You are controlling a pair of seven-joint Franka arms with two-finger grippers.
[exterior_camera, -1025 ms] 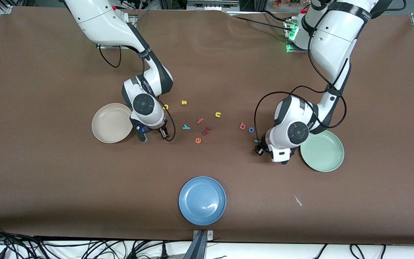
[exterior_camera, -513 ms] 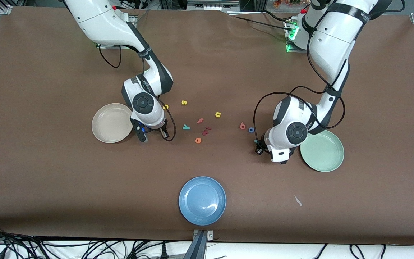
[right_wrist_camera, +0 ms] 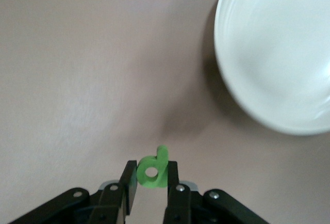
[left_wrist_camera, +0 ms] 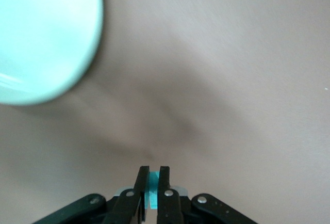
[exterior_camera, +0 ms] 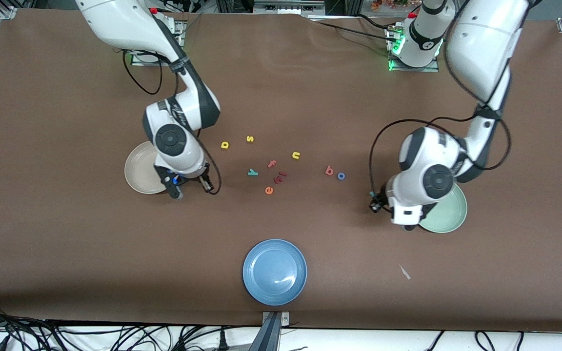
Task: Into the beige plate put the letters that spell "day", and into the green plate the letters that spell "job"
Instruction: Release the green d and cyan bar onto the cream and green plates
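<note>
3 plates: beige plate [exterior_camera: 137, 170], green plate [exterior_camera: 452, 210], blue plate [exterior_camera: 274, 272]

12 foam letters: yellow a [exterior_camera: 225, 145], yellow s [exterior_camera: 250, 139], yellow n [exterior_camera: 295, 155], teal y [exterior_camera: 252, 171], teal j [left_wrist_camera: 152, 193], pink f [exterior_camera: 271, 164], red b [exterior_camera: 329, 170], 2 dark red pieces [exterior_camera: 281, 178], orange e [exterior_camera: 269, 190], blue o [exterior_camera: 341, 176], green d [right_wrist_camera: 153, 171]

2 grippers, each pinching 1 letter: left gripper [left_wrist_camera: 153, 170], right gripper [right_wrist_camera: 151, 164]

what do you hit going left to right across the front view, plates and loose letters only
beige plate → yellow a → yellow s → blue plate → yellow n → red b → blue o → green plate

beige plate [exterior_camera: 139, 173], green plate [exterior_camera: 449, 214], blue plate [exterior_camera: 274, 271], scattered letters [exterior_camera: 281, 165] between arms
</note>
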